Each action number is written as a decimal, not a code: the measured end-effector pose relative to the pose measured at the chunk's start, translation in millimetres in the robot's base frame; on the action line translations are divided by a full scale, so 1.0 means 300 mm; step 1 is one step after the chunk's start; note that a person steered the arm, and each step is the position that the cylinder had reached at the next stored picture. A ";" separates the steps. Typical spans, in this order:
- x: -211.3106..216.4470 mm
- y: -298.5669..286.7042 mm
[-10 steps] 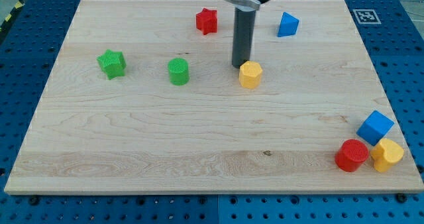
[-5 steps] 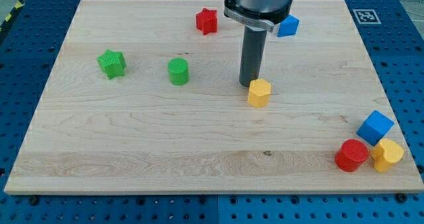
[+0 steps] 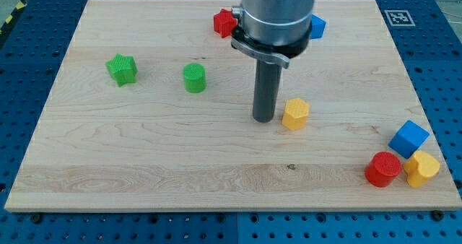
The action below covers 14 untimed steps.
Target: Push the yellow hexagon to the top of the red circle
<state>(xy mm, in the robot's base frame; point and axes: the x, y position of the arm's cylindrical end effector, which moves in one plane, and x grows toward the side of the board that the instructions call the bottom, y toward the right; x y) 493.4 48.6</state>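
The yellow hexagon (image 3: 295, 114) lies near the middle of the wooden board (image 3: 144, 157). My tip (image 3: 263, 118) rests on the board just to the hexagon's left, close beside it with a narrow gap. The red circle (image 3: 382, 169) sits near the board's bottom right corner, well to the right of and below the hexagon. The arm's grey body partly hides the red star and the blue block at the view's top.
A blue cube (image 3: 409, 138) and a second yellow block (image 3: 422, 168) crowd the red circle at its upper right and right. A red star (image 3: 224, 22) and a blue block (image 3: 317, 26) lie at the top. A green star (image 3: 122, 69) and a green cylinder (image 3: 194, 78) lie at the left.
The yellow hexagon has slid down and to the right, from about the board's upper middle toward the centre. My tip has moved down with it and now stands at its left side.
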 end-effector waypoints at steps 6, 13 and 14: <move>-0.054 0.002; 0.012 0.289; 0.034 0.294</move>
